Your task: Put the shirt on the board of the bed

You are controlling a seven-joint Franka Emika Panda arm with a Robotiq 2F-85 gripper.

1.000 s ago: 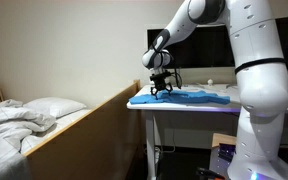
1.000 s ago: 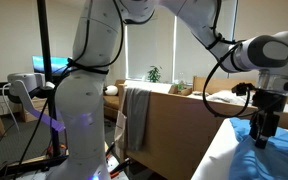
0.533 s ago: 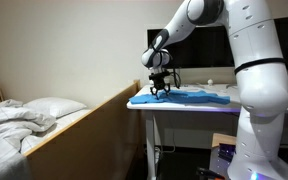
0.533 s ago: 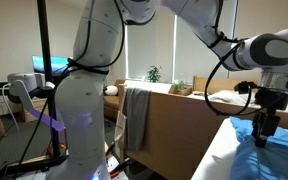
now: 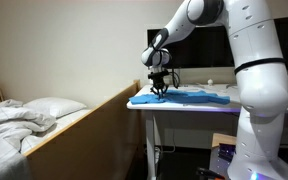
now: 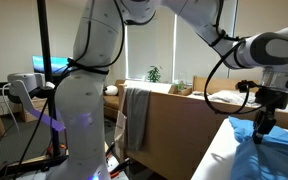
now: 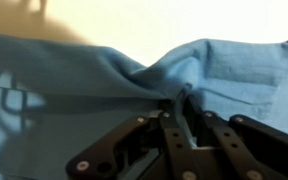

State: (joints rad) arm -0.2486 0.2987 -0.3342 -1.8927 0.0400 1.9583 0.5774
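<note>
Bedroom-style lab w/ a white desk top (image 5: 144, 105) beside a bed. The long, light-brown wooden board of the bed (image 5: 94, 125) runs along the white bedding (image 5: 24, 118), its top edge sloping. Only this exterior view shows the pillows & the dark monitor (image 5: 199, 50) behind the desk. The exterior view from the opposite end instead shows a bright window (image 6: 159, 50), a small plant (image 6: 154, 73) and a grey cloth (image 6: 134, 118) hanging at the board of the bed (image 6: 189, 120). Wrist view gives only fabric, fingers & the white desk top, close up

The bright blue, soft cloth shirt (image 5: 189, 97) lies spread across the desk top, rumpled, one end right next to the board. In wrist view the shirt (image 7: 74, 80) is puckered into a raised ridge that runs into the fingertips

The black Robotiq gripper (image 5: 160, 92) points straight down at the shirt's bed-side end, tips in the fabric in both exterior views. In wrist view the gripper (image 7: 179, 100) has its jaws drawn together, pinching that ridge of cloth
</note>
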